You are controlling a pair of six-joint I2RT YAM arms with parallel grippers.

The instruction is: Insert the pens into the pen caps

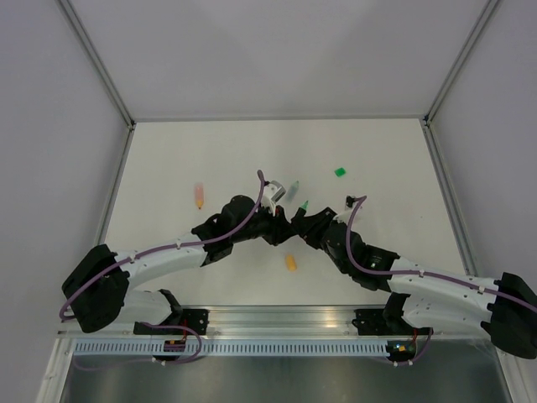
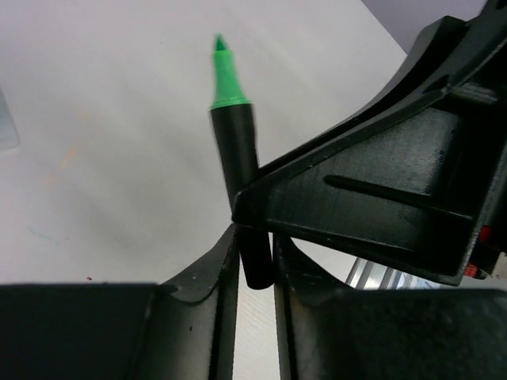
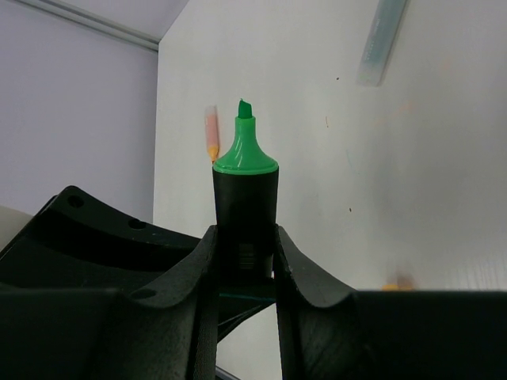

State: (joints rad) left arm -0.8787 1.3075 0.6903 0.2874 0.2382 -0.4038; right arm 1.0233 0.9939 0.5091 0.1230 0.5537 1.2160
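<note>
The black pen with a green tip [image 1: 304, 205] is held above the table's middle by both grippers. My right gripper [image 3: 244, 237] is shut on its barrel just below the green end [image 3: 245, 154]. My left gripper [image 2: 253, 237] is shut on the pen's rear end [image 2: 257, 265], and the green tip [image 2: 226, 75] points away from it. In the top view the left gripper [image 1: 283, 220] and right gripper [image 1: 302, 218] meet tip to tip. The pink-orange pen [image 1: 200, 196] lies at the left. The green cap [image 1: 340, 172] lies at the back right, and the orange-yellow cap [image 1: 291, 263] lies near the front.
A pale translucent pen-like piece [image 1: 294, 188] lies just behind the grippers and also shows in the right wrist view [image 3: 382, 39]. The pink-orange pen [image 3: 211, 134] shows blurred beyond the held pen. White walls with metal posts [image 1: 107, 80] surround the table.
</note>
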